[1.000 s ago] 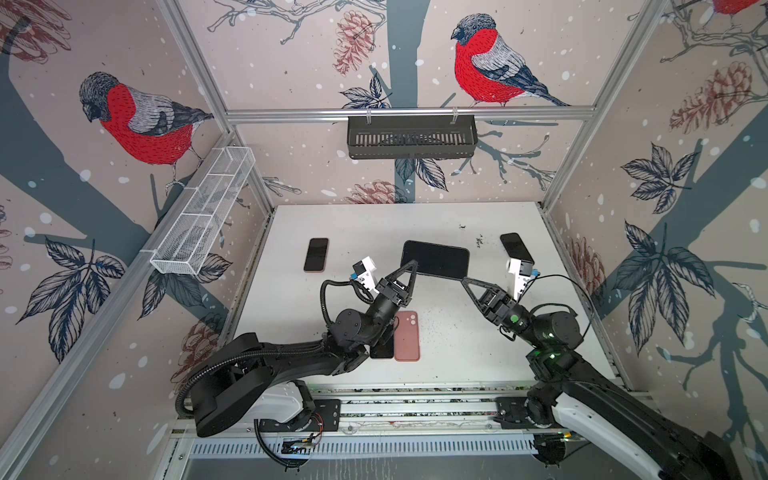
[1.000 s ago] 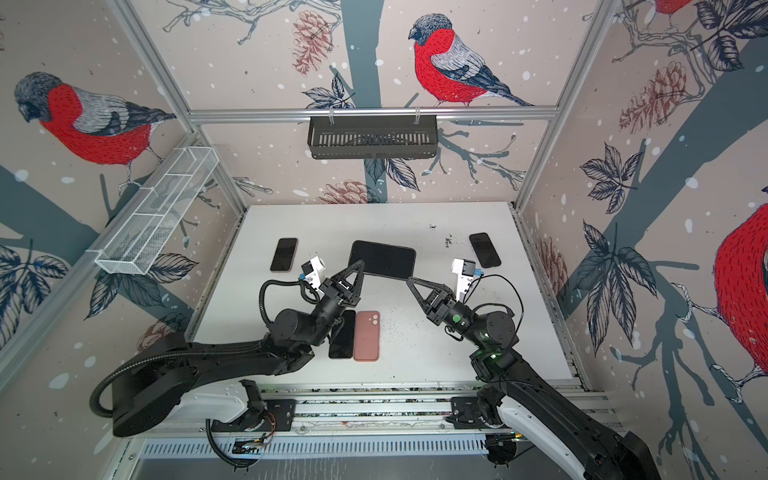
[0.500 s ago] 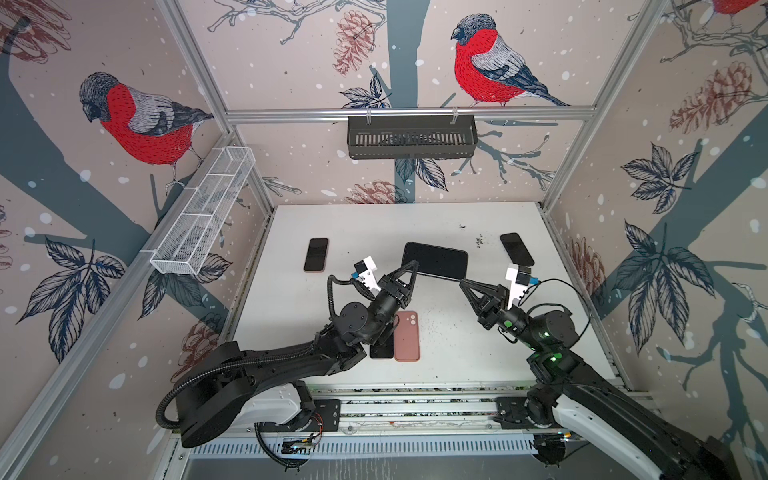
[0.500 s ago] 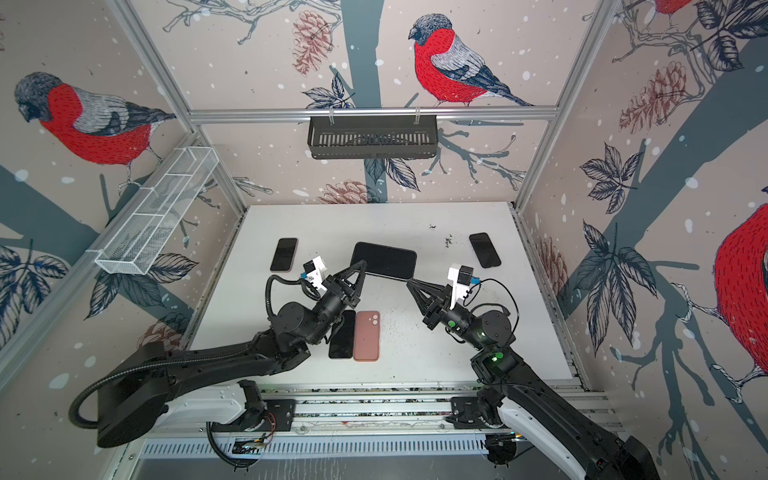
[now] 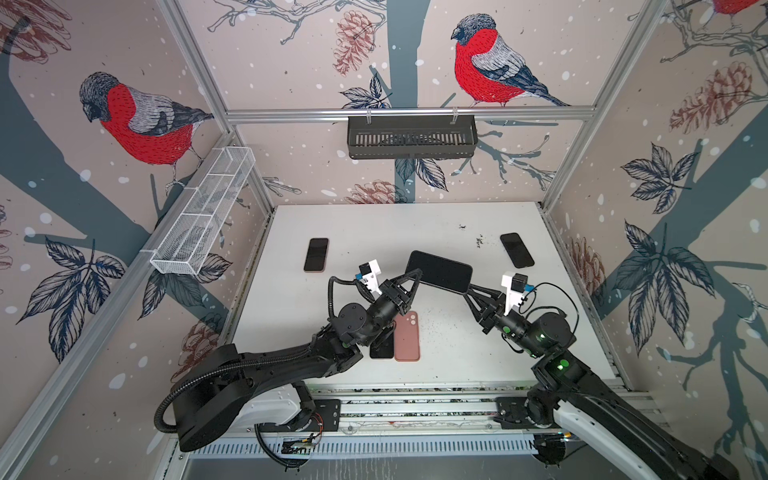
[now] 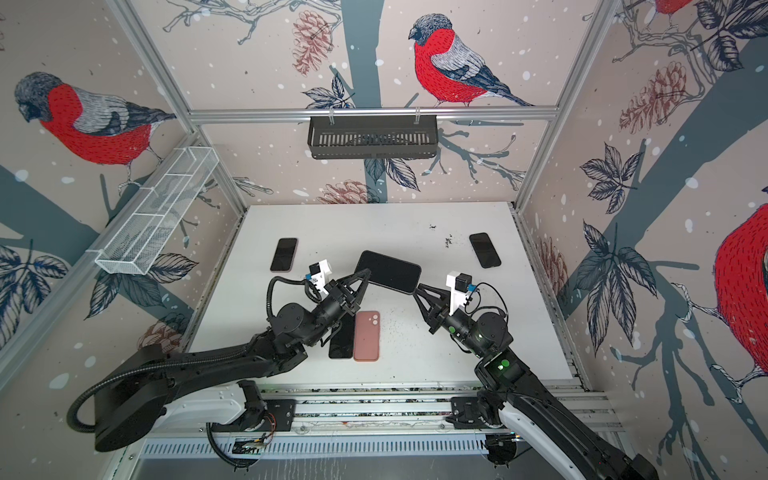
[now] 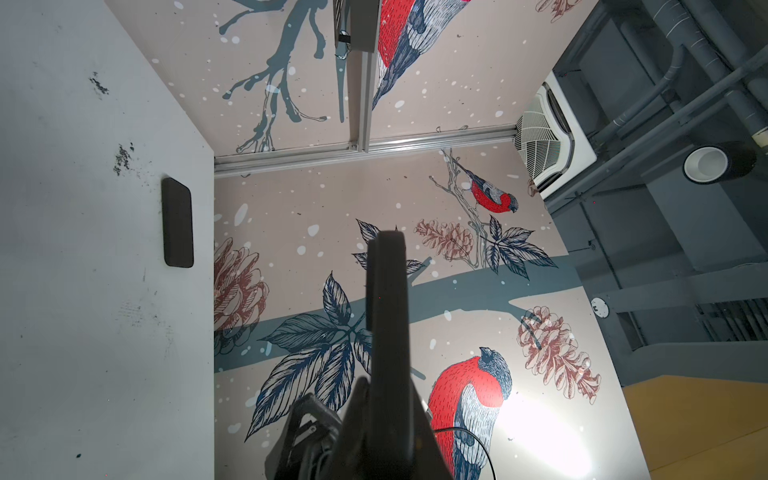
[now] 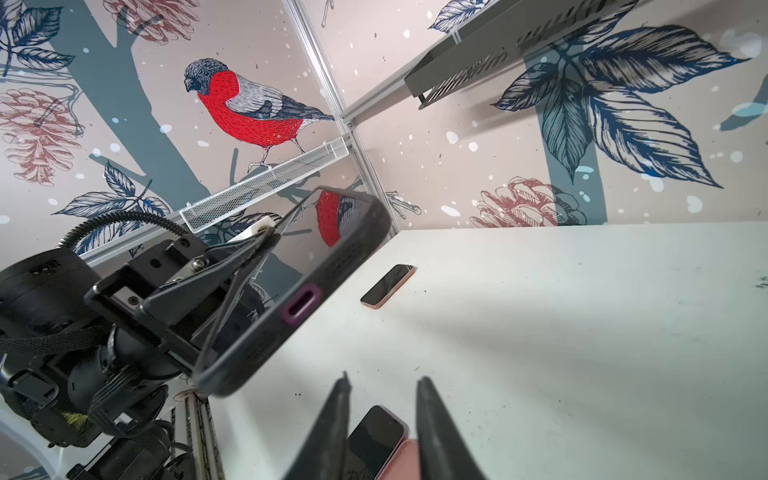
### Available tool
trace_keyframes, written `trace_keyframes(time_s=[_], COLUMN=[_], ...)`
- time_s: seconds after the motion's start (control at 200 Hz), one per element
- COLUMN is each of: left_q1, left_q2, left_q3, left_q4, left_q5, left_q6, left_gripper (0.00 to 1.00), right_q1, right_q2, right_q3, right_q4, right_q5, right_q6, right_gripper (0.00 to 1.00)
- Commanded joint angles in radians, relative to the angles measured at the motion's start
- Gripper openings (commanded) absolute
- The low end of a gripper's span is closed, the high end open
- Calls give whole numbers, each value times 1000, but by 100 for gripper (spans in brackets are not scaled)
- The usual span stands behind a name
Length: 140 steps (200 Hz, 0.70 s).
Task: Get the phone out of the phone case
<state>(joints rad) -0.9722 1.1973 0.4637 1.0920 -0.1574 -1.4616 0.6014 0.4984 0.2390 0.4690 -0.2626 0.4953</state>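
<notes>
Left gripper [image 5: 417, 273] clamped tight on the left end of the cased phone [image 5: 440, 272], which is held in the air above the middle of the table [image 5: 374, 224]. The right gripper [image 5: 467, 290] sits at the phone's opposite corner with jaws parted and nothing between them. Hazards: pinched at one end alone, the phone may swing about that grip, or slip from it and drop to the table. Should the right jaws close across the dark case [image 8: 345, 257] and handset together, a pull would likely shift both and separate nothing. A sudden release from the case could send the handset falling. Both top views give the layout but leave it unclear whether the right fingertips touch the corner. The left wrist view shows the phone only edge-on, with the grip itself hidden. The right wrist view settles the matter: the fingers [image 8: 338, 415] stand near the case but apart from it, and a purple-rimmed port opening [image 8: 301, 305] shows in the case edge.
</notes>
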Motion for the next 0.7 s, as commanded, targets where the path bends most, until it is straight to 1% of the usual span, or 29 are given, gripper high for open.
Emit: trace_keyframes(time_s=[0.0, 0.03, 0.08, 0.19, 0.25, 0.335, 0.475, 0.575, 0.695], left_q1=[4, 3, 4, 6, 6, 7, 8, 8, 8], left_q2=[-14, -15, -16, -14, -11, -9, -6, -5, -3], left_q3=[-4, -7, -9, -16, -23, -31, -43, -49, -53], left_q4=[95, 97, 100, 111, 130, 141, 161, 175, 183], left_q5=[19, 17, 16, 12, 10, 9, 5, 5, 7], left_q6=[-8, -4, 0, 8, 9, 10, 10, 11, 11], left_gripper=[0, 0, 0, 0, 0, 0, 0, 0, 0], right_q1=[-6, -8, -12, -13, -13, -14, -13, -13, -13], right_q2=[-33, -35, -34, -30, -35, -39, -29, -8, 10], right_q3=[5, 11, 24, 50, 44, 32, 9, -12, -29], right_q4=[-27, -27, -26, -23, 17, 84, 166, 224, 277], right_q5=[-38, -79, -141, -229, -274, -319, -332, -345, -344], right_q6=[49, 75, 103, 172, 215, 275, 352, 393, 425], right_gripper=[66, 75, 82, 86, 86, 87, 85, 80, 69])
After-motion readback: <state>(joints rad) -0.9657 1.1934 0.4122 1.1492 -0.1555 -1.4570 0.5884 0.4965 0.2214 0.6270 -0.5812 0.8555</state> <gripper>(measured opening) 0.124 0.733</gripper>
